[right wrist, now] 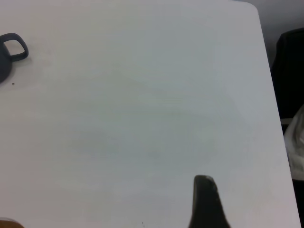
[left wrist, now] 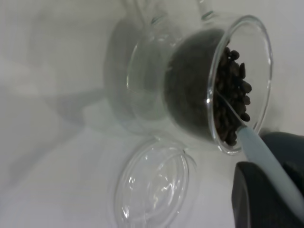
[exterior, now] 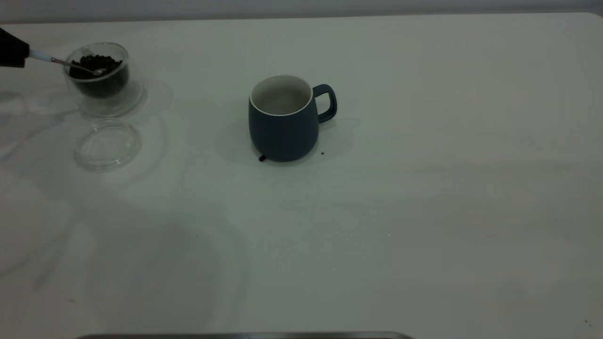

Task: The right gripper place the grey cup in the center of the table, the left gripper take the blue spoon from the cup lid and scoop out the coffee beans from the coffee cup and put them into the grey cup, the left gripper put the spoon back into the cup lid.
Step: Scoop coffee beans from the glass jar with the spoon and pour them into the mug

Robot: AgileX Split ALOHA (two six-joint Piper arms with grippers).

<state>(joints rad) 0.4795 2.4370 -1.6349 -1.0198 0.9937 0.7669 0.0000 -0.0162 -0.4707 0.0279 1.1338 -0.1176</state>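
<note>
At the far left of the table (exterior: 424,212), my left gripper (exterior: 12,49) is shut on the pale handle of the blue spoon (exterior: 70,64). Its metal bowl reaches over the rim of the clear coffee cup (exterior: 99,77) and rests among the coffee beans (exterior: 96,63). In the left wrist view the spoon handle (left wrist: 256,147) runs from the gripper (left wrist: 268,166) into the beans (left wrist: 232,95). The cup lid (exterior: 107,143) lies bare just in front of the glass cup. The grey cup (exterior: 282,127) stands upright mid-table, handle to the right, its white inside looking bare.
One stray bean (exterior: 262,158) lies against the grey cup's base, and a dark speck (exterior: 322,153) lies to its right. My right gripper (right wrist: 205,202) hovers over bare table to the right of the grey cup's handle (right wrist: 14,47), near the table's front.
</note>
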